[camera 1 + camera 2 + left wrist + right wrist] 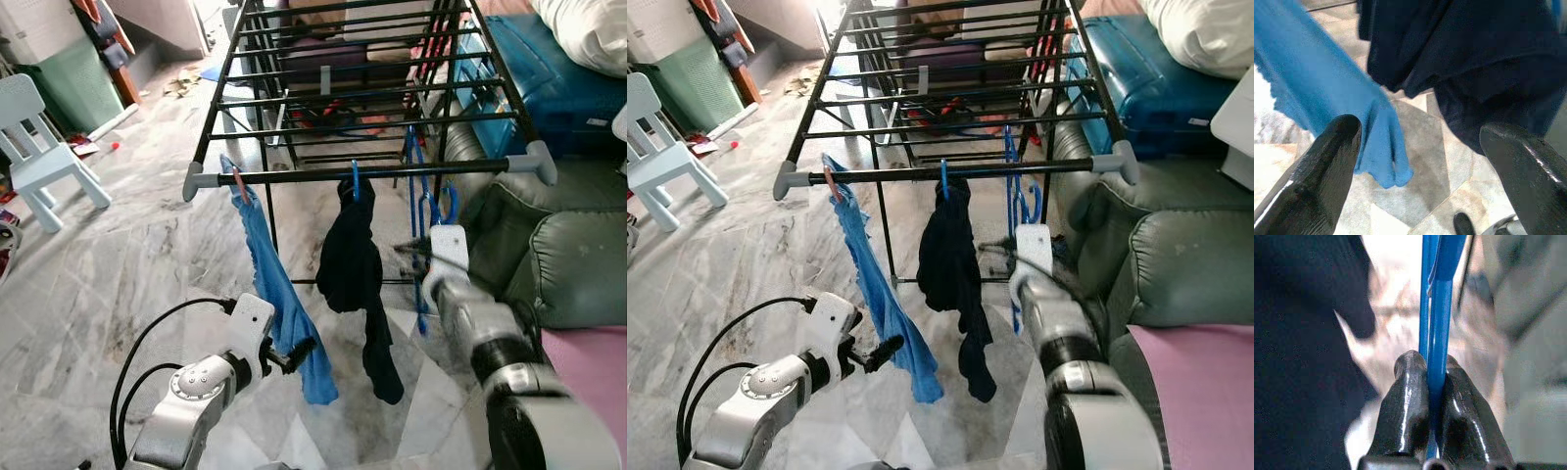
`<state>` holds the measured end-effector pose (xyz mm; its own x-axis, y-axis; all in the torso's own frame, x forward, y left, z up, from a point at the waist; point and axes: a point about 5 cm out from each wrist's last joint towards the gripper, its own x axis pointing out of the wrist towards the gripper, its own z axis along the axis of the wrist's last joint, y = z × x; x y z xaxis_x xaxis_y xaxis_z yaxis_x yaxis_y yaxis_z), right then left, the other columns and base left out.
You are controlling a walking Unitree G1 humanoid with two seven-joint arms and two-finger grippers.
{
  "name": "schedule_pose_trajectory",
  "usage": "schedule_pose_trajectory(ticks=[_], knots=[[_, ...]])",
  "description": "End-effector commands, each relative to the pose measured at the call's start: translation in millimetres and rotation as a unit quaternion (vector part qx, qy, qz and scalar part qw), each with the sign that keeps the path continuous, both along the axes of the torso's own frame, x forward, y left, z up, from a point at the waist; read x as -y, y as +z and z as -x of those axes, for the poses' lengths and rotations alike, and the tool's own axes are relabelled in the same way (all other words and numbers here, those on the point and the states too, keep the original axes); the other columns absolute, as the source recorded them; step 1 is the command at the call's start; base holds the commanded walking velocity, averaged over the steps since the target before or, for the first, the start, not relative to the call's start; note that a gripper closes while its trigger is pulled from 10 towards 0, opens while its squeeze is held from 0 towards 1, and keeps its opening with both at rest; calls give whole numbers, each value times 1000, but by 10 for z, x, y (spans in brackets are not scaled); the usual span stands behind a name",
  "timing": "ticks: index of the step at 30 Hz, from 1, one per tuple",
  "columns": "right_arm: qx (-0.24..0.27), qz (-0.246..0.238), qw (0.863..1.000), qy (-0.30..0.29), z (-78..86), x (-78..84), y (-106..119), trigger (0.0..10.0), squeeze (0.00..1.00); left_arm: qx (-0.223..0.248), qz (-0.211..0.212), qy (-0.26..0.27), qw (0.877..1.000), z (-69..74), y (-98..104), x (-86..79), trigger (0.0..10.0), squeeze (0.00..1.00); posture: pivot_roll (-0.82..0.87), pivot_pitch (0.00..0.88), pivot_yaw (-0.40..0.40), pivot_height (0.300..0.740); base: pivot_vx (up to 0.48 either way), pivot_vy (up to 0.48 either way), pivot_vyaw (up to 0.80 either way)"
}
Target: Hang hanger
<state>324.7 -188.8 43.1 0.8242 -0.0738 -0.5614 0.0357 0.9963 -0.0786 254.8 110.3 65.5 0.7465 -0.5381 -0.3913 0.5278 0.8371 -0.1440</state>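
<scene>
While pinched tight, right claw (pixel 1429 377) grips blue hanger (pixel 1439 323), left claw (pixel 1420 161) spread wide, empty.

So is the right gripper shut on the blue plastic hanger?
Shut: the right gripper pinches the blue plastic hanger between both black fingers.

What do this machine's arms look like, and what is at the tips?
Both arms are silver metal built of rounded segments with white housings near the wrists. The left arm trails looping black cables; the right arm has a black ribbed joint. Each end effector, left and right, has two long glossy black fingers.
</scene>
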Motion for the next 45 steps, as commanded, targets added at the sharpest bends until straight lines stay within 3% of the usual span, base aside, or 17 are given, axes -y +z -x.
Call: schedule_pose_trajectory(ticks=[1,4,16,25,32,45], knots=[[33,-11,999,-2,26,-35,125,10000,0,-2,-1,7,1000,3,-35,-35,10000,0,-7,63,100,740,0,386,0],[29,-7,999,-15,280,37,77,10000,0,-10,9,9,1000,16,-65,15,10000,0,-35,60,90,740,0,476,0],[-20,-28,999,-28,735,-7,11,10000,0,-11,20,12,1000,3,-105,35,10000,0,-74,55,61,740,0,480,-67],[-26,-18,999,-31,731,-10,82,10000,0,18,50,-7,999,-5,-25,105,10000,0,-77,52,55,740,0,147,-747],[-36,-21,999,-25,736,-34,95,10000,0,20,64,-21,998,12,-16,157,10000,0,-82,63,44,740,0,0,0],[-49,-23,998,-17,780,-45,81,10000,0,19,72,-38,997,43,-22,207,10000,0,-96,78,39,740,406,0,-241]])
